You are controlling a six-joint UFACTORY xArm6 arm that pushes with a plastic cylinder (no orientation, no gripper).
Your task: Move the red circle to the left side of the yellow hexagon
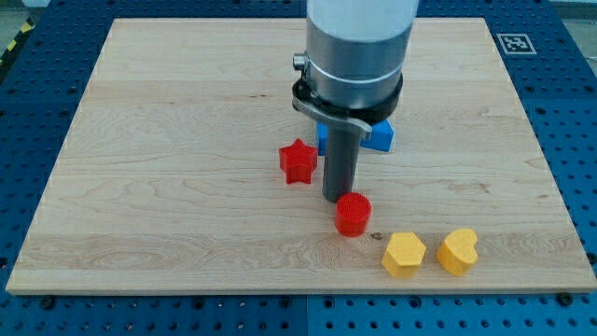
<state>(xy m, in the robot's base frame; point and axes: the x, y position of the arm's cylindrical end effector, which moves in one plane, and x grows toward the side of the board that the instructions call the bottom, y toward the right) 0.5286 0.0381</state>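
The red circle (353, 214) lies on the wooden board (187, 187), right of centre toward the view's bottom. The yellow hexagon (404, 254) lies below and to the right of it, a short gap away. My tip (335, 197) rests just above and left of the red circle, touching or almost touching its upper-left edge. The arm's grey body (359, 47) hangs over the board's top middle and hides what is behind it.
A yellow heart-like block (458, 250) lies right of the hexagon. A red star (298, 161) lies left of the rod. A blue block (378, 135) sits behind the rod, partly hidden. The board's bottom edge runs close below the yellow blocks.
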